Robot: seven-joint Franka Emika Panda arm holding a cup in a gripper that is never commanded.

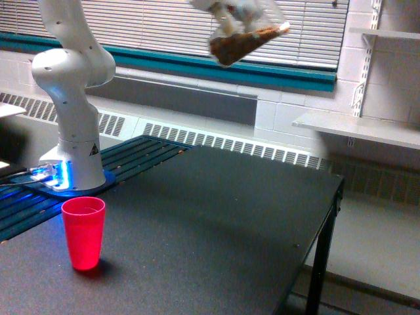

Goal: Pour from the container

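Claw (226,13) clamped on the container (246,38), a clear jar of brown pieces carried tilted high above the tabletop (216,216); red cup (83,231) stands far below. Light, rigid, likely slick plastic, best gripped around its body.

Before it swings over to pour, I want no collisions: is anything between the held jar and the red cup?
Nothing visible. The clear jar hangs high near the blinds; the red cup stands alone on the black table, with open air and bare tabletop between them.
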